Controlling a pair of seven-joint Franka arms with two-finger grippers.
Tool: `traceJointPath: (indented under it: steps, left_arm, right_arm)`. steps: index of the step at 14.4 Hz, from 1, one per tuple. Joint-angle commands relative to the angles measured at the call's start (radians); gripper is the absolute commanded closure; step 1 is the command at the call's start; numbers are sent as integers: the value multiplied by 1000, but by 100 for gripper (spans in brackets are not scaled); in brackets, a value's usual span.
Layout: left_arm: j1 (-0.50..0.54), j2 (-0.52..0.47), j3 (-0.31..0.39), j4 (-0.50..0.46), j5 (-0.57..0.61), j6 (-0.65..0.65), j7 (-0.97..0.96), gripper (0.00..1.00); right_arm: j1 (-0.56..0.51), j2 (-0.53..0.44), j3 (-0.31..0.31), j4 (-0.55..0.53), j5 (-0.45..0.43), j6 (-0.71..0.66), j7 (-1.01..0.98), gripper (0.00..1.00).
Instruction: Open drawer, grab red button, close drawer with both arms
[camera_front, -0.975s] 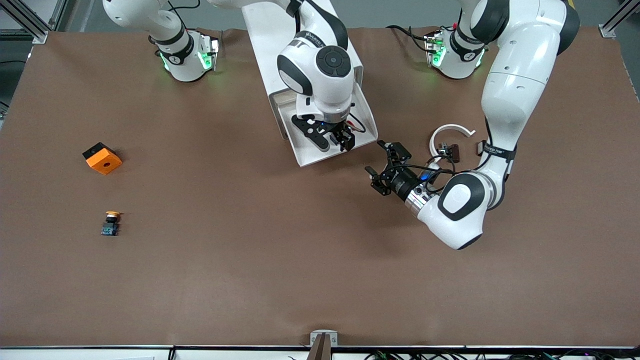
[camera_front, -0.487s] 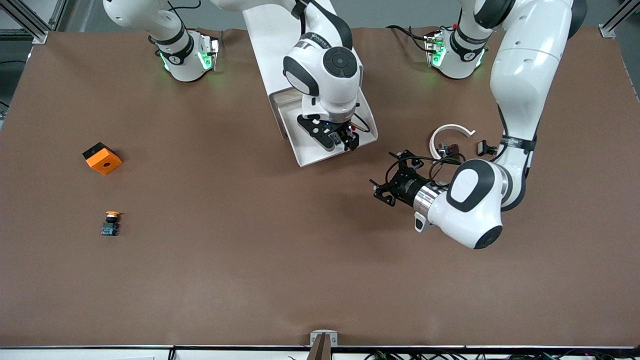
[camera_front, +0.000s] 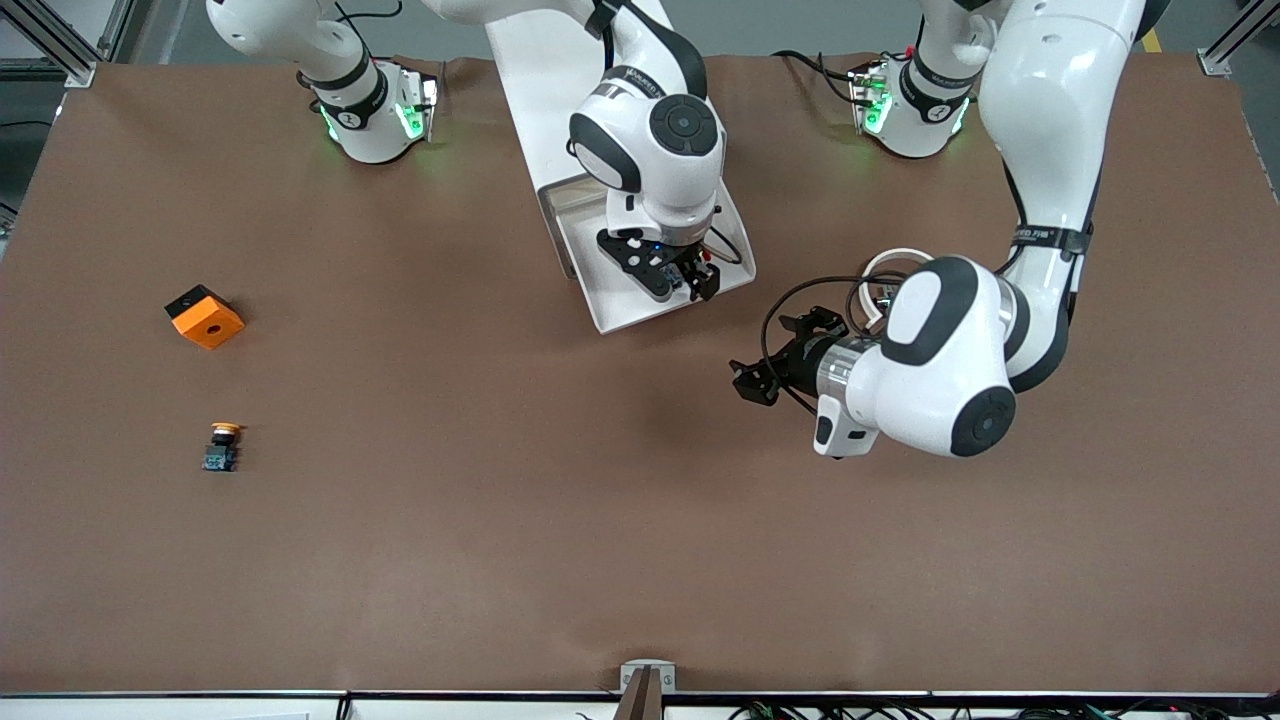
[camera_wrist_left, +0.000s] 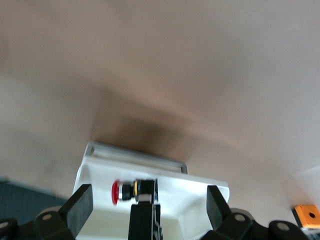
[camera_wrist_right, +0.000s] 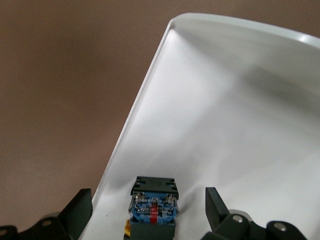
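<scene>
The right arm's black two-finger gripper (camera_front: 690, 280) hung inside the open white plastic drawer (camera_front: 610, 310), its fingers (camera_wrist_right: 220, 210) spread either side of the small push button with a red cap and bluish block base (camera_wrist_right: 153, 205), not touching it. The button lay on its side on the drawer floor. The left arm's black gripper (camera_front: 752, 380) hovered over bare brown table (camera_front: 500, 520) beside the drawer, fingers (camera_wrist_left: 80, 205) spread and holding nothing. A yellow-capped button (camera_front: 222, 446) and an orange block (camera_front: 204, 316) sat toward the right arm's end.
</scene>
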Motion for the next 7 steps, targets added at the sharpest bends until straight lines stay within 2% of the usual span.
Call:
traceJointPath:
  steps: [1,2,3,4,5,7]
  left_arm:
    - [-44,-44,1,-21,118,78,37,0]
    - [-55,-44,3,-21,147,102,37,0]
    - [-58,-44,3,-21,162,121,37,0]
    - [-63,-43,3,-21,184,148,37,0]
    - [-69,-41,3,-24,208,176,37,0]
    - [-80,-38,3,-24,263,229,37,0]
  right_arm:
    - [15,18,-11,26,-6,-8,15,0]
    - [15,18,-11,26,-6,-8,7,0]
    - [15,18,-11,26,-8,-8,4,5]
    - [14,18,-11,26,-8,-8,4,19]
    - [12,17,-11,27,-6,-8,6,38]
    - [11,17,-11,27,-5,-8,9,92]
